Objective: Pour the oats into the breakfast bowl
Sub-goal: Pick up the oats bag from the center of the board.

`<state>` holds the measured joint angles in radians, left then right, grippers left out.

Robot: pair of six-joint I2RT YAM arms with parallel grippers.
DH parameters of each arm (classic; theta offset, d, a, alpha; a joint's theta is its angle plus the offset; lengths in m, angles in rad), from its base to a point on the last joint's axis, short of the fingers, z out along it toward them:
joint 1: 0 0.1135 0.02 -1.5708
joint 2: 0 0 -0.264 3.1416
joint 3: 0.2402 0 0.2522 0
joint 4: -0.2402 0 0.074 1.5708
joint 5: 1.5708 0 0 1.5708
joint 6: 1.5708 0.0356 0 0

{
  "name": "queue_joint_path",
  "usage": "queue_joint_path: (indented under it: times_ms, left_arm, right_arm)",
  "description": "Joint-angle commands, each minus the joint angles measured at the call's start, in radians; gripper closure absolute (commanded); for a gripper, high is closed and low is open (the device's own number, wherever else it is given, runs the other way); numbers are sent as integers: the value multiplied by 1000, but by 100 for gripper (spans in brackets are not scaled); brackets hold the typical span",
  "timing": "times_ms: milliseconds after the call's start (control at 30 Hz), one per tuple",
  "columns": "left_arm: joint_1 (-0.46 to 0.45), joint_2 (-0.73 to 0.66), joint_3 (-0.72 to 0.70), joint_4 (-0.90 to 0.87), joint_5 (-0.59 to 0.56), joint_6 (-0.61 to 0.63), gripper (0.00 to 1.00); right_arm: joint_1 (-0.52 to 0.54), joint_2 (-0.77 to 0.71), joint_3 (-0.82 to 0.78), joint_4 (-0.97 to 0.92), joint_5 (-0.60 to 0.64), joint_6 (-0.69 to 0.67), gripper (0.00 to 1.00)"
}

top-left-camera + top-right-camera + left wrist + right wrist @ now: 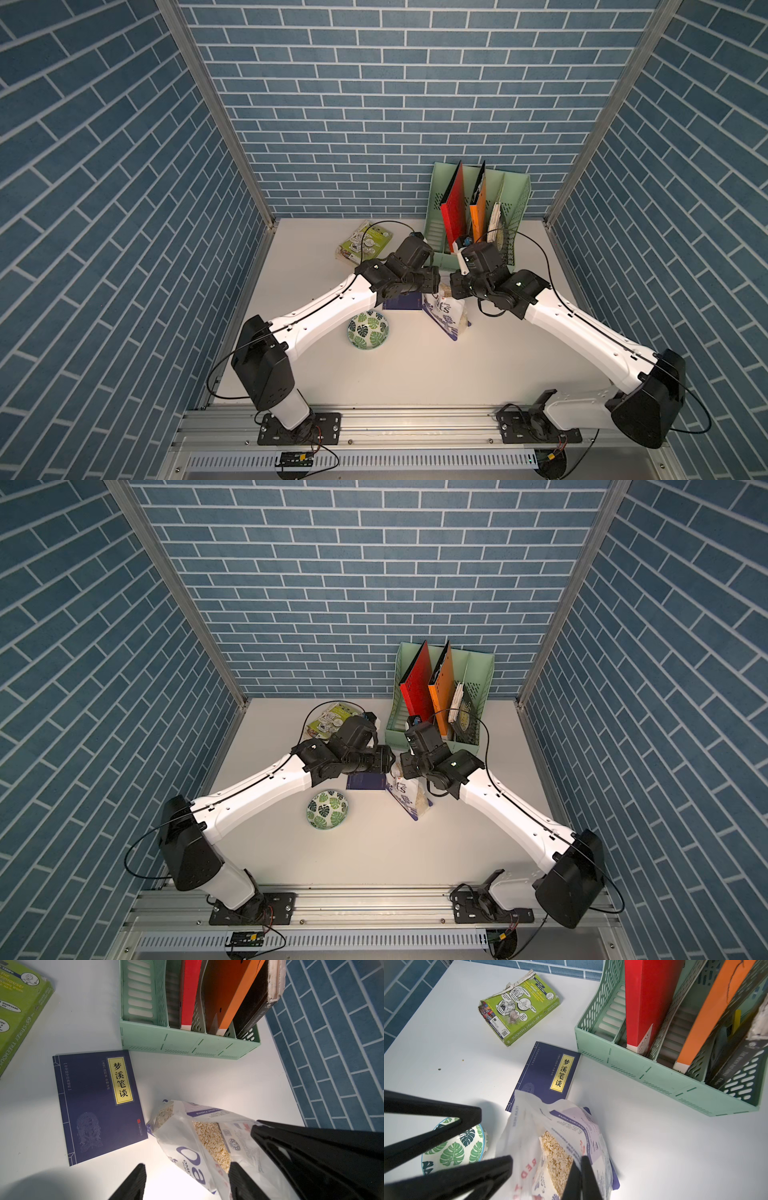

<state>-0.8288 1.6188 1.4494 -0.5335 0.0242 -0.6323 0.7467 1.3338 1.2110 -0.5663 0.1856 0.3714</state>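
Standing beside the dark blue book (97, 1105), the oats pouch (446, 313) is pinched at its top by the right hand (580, 1178); the left hand's (187, 1165) jaws stand spread. This is likely the pickup step: next, lift and tip it over the breakfast bowl (368, 330) near that book.

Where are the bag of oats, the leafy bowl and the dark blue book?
oats pouch (446, 312): in a top view, on its printed front.
breakfast bowl (368, 331): in a top view, on its leaf-patterned inside.
dark blue book (97, 1109): in the left wrist view, on the middle of its cover.
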Motion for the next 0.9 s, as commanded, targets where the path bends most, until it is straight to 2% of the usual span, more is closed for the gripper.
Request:
queue_joint_path:
  times_ms: [0, 200, 333, 500, 700, 867]
  left_arm:
    - [2, 10, -2, 18, 22, -21, 33]
    - [-6, 61, 34, 42, 60, -27, 34]
    - [-19, 90, 39, 31, 83, -33, 41]
    - [-23, 109, 82, -41, 76, -17, 64]
    - [-17, 162, 223, -278, 112, 73, 88]
    - [-10, 213, 321, -417, 171, 141, 100]
  right_arm:
    - [11, -38, 3, 110, 7, 37, 100]
    - [18, -33, 2, 103, 11, 37, 100]
    - [19, -42, 0, 108, 28, 37, 100]
    - [24, -36, 11, 110, 29, -5, 100]
    - [27, -21, 23, 93, 67, -117, 100]
    - [28, -20, 4, 103, 68, -165, 100]
